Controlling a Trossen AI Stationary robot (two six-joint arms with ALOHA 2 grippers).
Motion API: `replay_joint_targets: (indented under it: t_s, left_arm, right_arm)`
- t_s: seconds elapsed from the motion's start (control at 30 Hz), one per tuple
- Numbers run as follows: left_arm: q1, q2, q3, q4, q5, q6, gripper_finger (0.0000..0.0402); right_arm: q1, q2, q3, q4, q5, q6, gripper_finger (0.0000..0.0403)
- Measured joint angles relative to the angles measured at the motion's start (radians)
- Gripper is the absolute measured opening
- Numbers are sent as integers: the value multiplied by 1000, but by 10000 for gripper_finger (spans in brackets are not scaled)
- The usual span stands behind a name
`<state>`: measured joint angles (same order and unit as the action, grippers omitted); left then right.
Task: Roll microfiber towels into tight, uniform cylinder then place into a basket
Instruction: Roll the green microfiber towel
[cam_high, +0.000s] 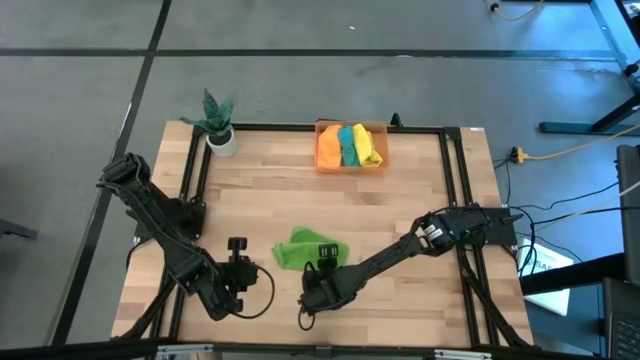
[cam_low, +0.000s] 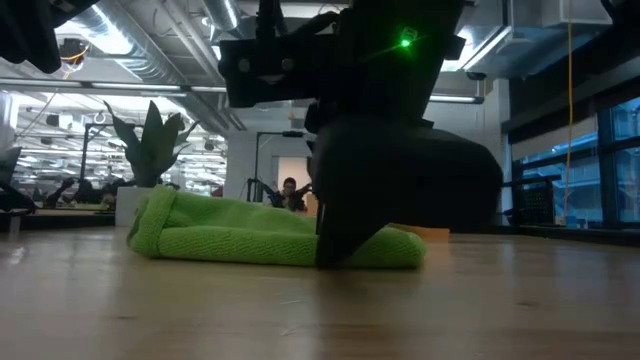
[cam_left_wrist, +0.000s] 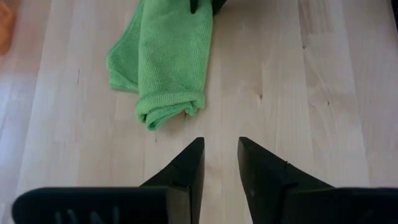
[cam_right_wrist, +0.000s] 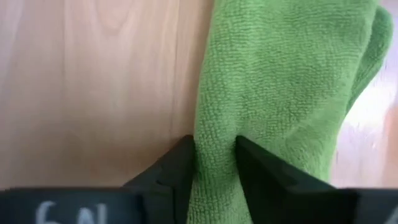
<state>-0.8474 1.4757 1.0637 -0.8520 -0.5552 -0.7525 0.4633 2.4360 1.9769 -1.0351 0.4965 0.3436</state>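
Spanning the views, we see a pale wooden table (cam_high: 400, 200) before a dim hall. Our right gripper (cam_right_wrist: 214, 165) hides one end of the fuzzy light green towel (cam_high: 300, 246), fingers apparently pinching its fold. Our left gripper (cam_left_wrist: 221, 163) waits nearby, slightly parted, empty.

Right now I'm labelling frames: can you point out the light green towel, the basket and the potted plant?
light green towel (cam_high: 296, 246): high view, bare folded cloth.
basket (cam_high: 322, 127): high view, orange rim corner.
potted plant (cam_high: 222, 142): high view, white pot.
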Motion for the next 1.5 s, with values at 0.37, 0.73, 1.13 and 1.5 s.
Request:
replay_joint_targets:
  t_s: [0.37, 0.73, 1.13, 1.5]
  left_arm:
    - [0, 0, 0, 0, 0, 0, 89]
    - [0, 0, 0, 0, 0, 0, 89]
    - [1, 13, -49, 178, -15, 110, 89]
    - [18, 215, -108, 574, 12, 526, 89]
  right_arm:
    - [-6, 2, -1, -4, -64, 55, 13]
    - [-22, -53, -4, -6, -379, 9, 7]
    - [-71, -106, -3, 5, -554, -112, 8]
    - [-127, -107, -1, 34, -657, -172, 9]
